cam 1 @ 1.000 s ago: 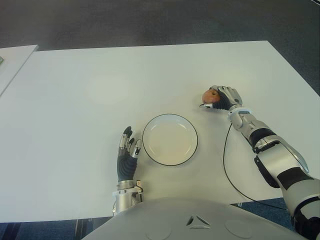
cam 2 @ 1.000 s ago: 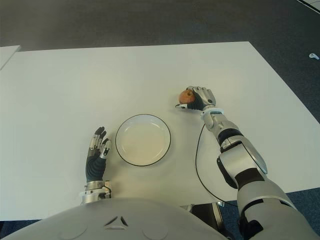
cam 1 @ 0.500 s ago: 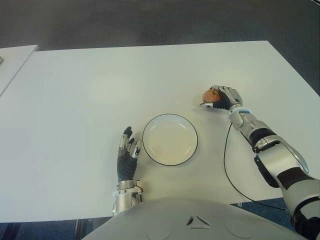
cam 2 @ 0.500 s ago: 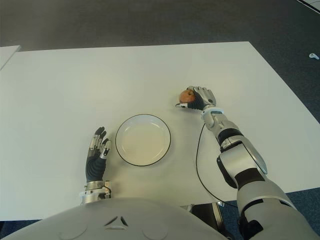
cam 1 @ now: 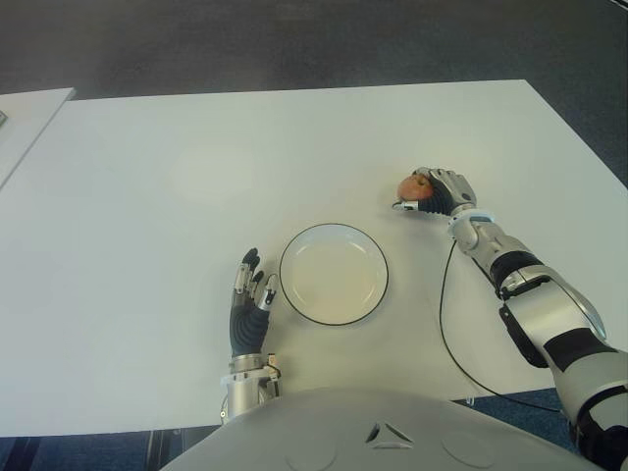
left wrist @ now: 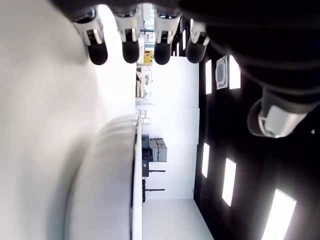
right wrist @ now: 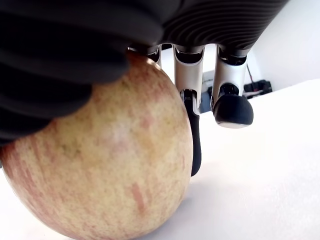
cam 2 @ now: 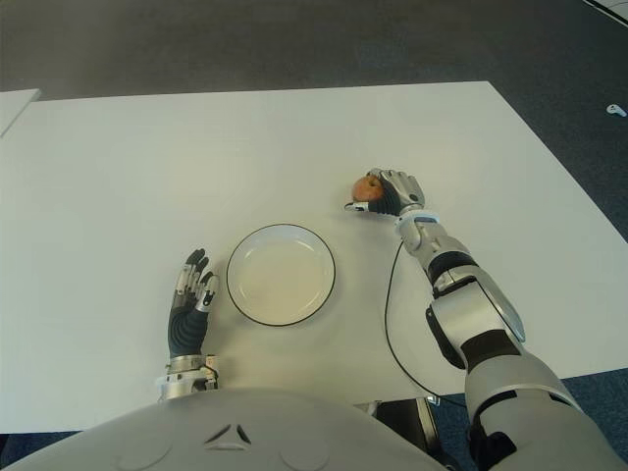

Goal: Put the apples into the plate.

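A reddish-yellow apple [cam 1: 411, 186] sits at the right of the white table [cam 1: 177, 177], with my right hand [cam 1: 432, 191] curled over it; the right wrist view shows the apple [right wrist: 100, 160] filling the palm and the fingers [right wrist: 192, 85] wrapped round its far side, its underside close to the tabletop. A white plate with a dark rim [cam 1: 287, 289] lies near the table's front middle, holding nothing. My left hand [cam 1: 250, 294] shows just left of the plate, fingers straight and holding nothing.
A black cable [cam 1: 444, 324] loops from the right forearm over the table's front right part. Another white table edge [cam 1: 29, 113] shows at the far left. Dark floor lies beyond the table.
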You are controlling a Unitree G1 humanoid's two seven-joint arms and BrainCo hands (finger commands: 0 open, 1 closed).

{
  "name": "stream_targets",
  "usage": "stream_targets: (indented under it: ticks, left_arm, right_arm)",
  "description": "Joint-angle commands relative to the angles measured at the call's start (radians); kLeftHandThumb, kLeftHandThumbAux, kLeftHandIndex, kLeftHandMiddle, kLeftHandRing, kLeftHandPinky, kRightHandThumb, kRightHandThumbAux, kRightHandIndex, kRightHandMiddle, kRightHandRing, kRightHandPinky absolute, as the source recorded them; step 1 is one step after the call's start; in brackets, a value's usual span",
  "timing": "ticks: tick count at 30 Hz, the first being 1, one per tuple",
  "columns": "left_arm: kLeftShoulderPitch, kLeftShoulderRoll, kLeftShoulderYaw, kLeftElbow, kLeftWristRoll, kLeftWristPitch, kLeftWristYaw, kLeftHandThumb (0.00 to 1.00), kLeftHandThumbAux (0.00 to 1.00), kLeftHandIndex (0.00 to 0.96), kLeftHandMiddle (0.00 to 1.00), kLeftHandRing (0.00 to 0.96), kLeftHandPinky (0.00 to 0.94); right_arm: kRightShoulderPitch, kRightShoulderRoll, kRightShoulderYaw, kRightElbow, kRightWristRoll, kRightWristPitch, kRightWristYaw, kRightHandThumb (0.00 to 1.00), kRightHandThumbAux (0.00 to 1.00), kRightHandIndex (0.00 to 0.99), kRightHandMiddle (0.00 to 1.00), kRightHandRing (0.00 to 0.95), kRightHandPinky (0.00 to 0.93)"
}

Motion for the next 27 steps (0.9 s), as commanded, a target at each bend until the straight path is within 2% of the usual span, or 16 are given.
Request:
stream_targets:
  ticks: [1,10,21,27]
  left_arm:
    - [0.03,-0.009,0.005,0.018,-0.011,0.037,-0.013,0.026,0.433,0.0,0.0,0.0,0.0]
    - [0.023,-0.013,0.009,0.027,-0.013,0.032,-0.011,0.035,0.437,0.0,0.0,0.0,0.0]
    - [0.02,-0.013,0.01,0.028,-0.012,0.033,-0.013,0.031,0.441,0.0,0.0,0.0,0.0]
    - [0.024,-0.021,0.01,0.021,-0.015,0.05,-0.005,0.04,0.451,0.0,0.0,0.0,0.0]
  right_arm:
    - [0.0,-0.01,-0.009,-0.003,0.005,-0.01,0.031,0.716,0.716,0.44,0.909,0.864,0.859]
    - [-0.014,-0.023,-0.029,-0.051,0.004,-0.037,-0.02,0.717,0.715,0.44,0.91,0.865,0.855]
    - [-0.01,-0.033,-0.065,-0.127,0.018,-0.087,-0.017,0.722,0.713,0.44,0.903,0.864,0.861]
    - [0.032,-0.045,-0.07,-0.245,0.017,-0.12,-0.004,0.724,0.713,0.441,0.896,0.866,0.862]
